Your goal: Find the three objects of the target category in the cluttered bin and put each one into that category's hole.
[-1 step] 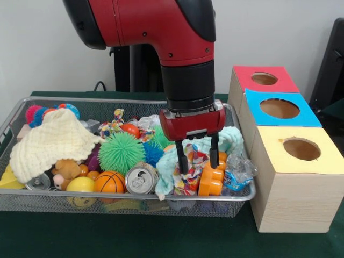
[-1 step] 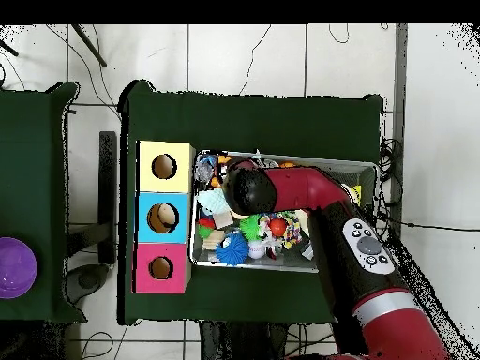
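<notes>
— So, any writing to read? Left of the gripper?
— None legible; the silver can shows only its top, beside a small basketball.
— And the gripper?
— Open, fingers down in the wire bin, straddling a patterned cloth, orange toy just right.
— Holes?
— Red box, blue box, yellow box, well right on the surface.

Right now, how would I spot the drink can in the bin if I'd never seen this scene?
Find the wire mesh bin on the green table. Along its front rim, near the middle, the drink can lies with its silver top facing you, between the small basketball and a pale teal cloth. Its neighbours aren't metal.
</notes>
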`<state>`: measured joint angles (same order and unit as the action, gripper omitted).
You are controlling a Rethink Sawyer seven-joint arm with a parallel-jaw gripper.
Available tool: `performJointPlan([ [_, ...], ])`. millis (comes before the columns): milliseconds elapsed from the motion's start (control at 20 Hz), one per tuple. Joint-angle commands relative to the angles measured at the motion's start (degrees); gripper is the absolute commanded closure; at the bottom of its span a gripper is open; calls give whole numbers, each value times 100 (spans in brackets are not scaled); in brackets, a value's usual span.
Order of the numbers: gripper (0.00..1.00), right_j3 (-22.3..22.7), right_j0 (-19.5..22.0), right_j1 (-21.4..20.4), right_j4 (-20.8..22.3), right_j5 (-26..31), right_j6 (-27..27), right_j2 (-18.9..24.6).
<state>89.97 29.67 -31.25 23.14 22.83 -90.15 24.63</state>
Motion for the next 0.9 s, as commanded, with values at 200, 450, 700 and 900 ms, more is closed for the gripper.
performJointPlan([
  [200, 0, 58, 138, 193, 181, 478, 330, 268],
  [450, 0, 207, 147, 208, 287, 391, 330, 191],
  [700, 0, 321, 142, 121, 398, 429, 358, 39],
  [900, 0, 436, 114, 24, 436, 516, 351, -70],
])
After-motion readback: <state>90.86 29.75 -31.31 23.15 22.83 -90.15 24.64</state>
